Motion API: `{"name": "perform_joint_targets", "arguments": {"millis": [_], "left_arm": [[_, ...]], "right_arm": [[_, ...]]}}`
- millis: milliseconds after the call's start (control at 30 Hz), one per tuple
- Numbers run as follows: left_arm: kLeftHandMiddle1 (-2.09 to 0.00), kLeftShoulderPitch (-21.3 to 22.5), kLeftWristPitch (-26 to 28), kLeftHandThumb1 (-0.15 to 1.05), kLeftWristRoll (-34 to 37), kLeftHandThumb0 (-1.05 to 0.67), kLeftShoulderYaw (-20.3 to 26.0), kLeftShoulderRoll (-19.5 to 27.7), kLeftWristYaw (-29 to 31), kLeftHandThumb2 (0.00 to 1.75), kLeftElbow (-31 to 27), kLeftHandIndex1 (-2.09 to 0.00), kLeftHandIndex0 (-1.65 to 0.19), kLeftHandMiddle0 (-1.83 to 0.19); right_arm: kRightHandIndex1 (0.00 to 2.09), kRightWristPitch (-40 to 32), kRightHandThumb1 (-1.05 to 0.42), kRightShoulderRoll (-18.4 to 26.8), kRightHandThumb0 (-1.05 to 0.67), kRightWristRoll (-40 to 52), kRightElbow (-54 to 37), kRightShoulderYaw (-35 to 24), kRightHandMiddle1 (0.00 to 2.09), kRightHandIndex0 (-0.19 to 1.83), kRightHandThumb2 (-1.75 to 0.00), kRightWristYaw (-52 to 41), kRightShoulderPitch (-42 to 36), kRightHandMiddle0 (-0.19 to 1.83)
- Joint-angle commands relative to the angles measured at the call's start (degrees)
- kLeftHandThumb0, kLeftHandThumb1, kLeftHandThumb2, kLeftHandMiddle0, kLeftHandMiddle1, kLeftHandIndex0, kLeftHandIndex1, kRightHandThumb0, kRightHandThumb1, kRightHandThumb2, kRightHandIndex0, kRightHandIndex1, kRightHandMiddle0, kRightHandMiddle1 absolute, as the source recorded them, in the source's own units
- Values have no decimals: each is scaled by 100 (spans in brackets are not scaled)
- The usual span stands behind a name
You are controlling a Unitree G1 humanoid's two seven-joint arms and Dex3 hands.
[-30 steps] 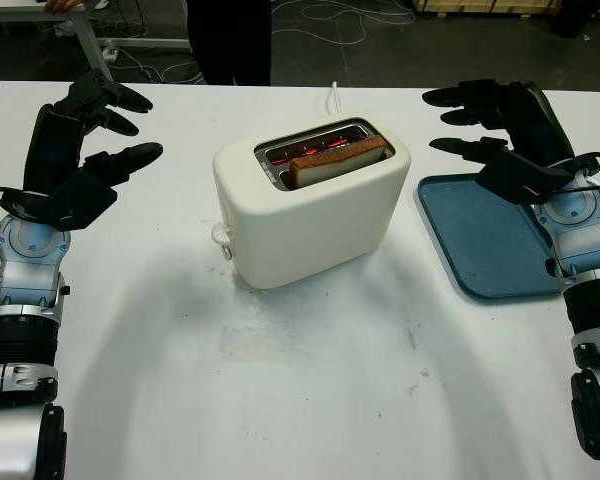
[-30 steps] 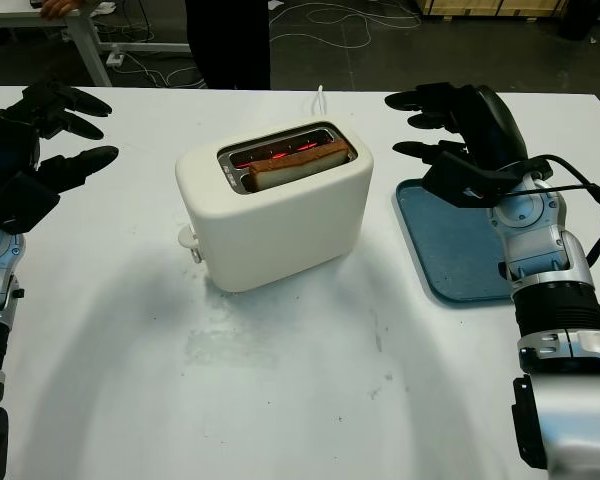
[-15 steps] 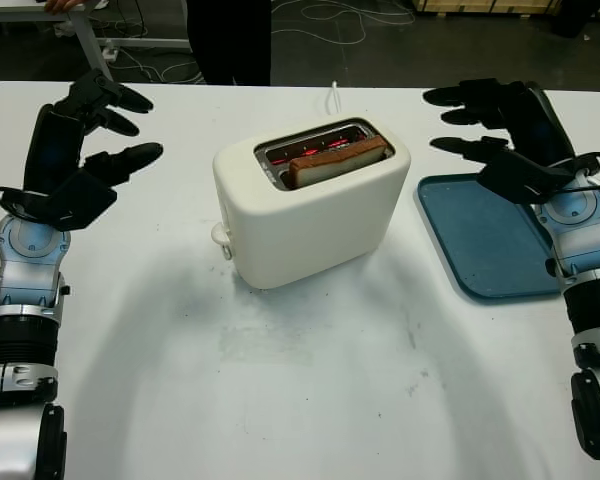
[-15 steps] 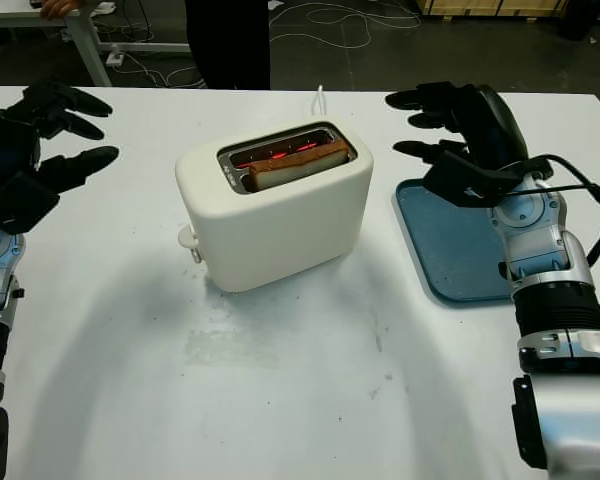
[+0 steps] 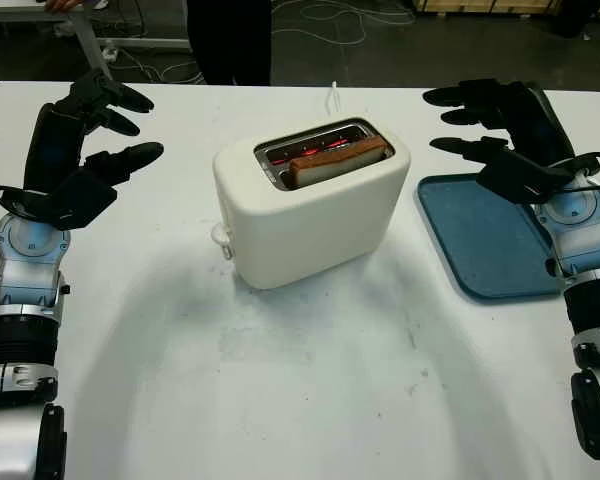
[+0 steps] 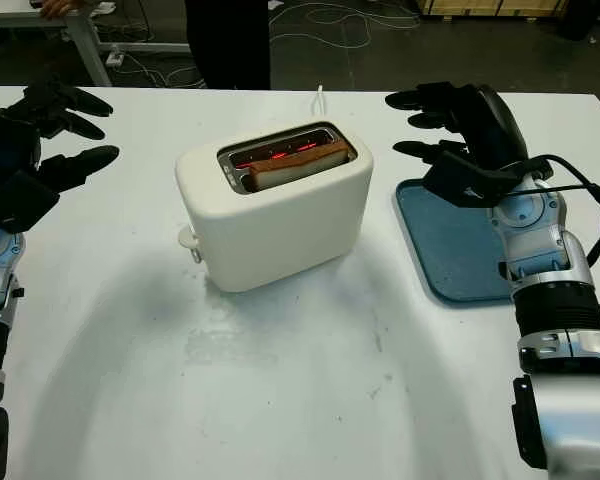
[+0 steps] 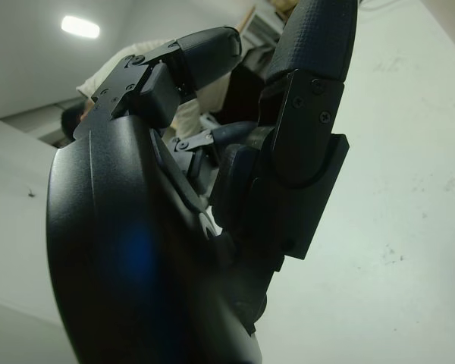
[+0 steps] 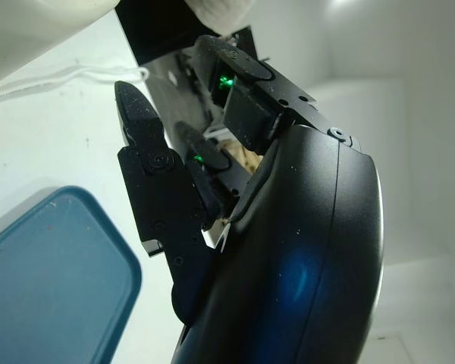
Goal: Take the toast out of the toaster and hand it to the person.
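Currently the black left hand [image 5: 85,130] hovers empty, well left of the cream plastic toaster [image 5: 310,200]. The browned toast slice [image 5: 337,160] stands in its slot, long axis pointing toward the nearer, empty right hand [image 5: 490,125].

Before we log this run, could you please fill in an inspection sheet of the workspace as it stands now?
Surface: white table, scuffed and speckled in front of the toaster.
Job's things: toast sits in the slot of the white toaster, mid-table; elements glow red.
Clutter: blue tray right of the toaster, nothing on it.
Hands: left hand open, raised left of the toaster; right hand open, above the tray's far end.
Cables: white cord runs from behind the toaster; black cable at the right wrist; cables on the floor beyond.
Surroundings: person standing at the far edge.
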State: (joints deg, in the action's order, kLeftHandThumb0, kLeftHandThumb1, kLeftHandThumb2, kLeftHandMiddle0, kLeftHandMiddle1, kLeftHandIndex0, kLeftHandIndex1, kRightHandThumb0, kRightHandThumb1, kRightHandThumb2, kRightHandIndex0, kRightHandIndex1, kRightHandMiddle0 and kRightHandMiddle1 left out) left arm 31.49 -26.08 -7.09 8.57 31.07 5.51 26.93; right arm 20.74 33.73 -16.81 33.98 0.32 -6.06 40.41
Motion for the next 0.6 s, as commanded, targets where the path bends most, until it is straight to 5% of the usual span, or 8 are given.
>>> {"name": "perform_joint_targets", "arguments": {"millis": [0, 567], "left_arm": [[-132, -5, 47, 92, 9, -89, 0, -15, -20, 13, -74, -119, -40, -43], [-132, -3, -25, 92, -49, -90, 3, 13, -84, 14, -10, -120, -39, -43]], "right_arm": [[0, 69, -78, 30, -30, 42, -14, -29, 0, 96, 0, 19, 53, 87], [1, 92, -78, 20, -28, 40, -24, -32, 1, 96, 0, 53, 34, 88]]}}
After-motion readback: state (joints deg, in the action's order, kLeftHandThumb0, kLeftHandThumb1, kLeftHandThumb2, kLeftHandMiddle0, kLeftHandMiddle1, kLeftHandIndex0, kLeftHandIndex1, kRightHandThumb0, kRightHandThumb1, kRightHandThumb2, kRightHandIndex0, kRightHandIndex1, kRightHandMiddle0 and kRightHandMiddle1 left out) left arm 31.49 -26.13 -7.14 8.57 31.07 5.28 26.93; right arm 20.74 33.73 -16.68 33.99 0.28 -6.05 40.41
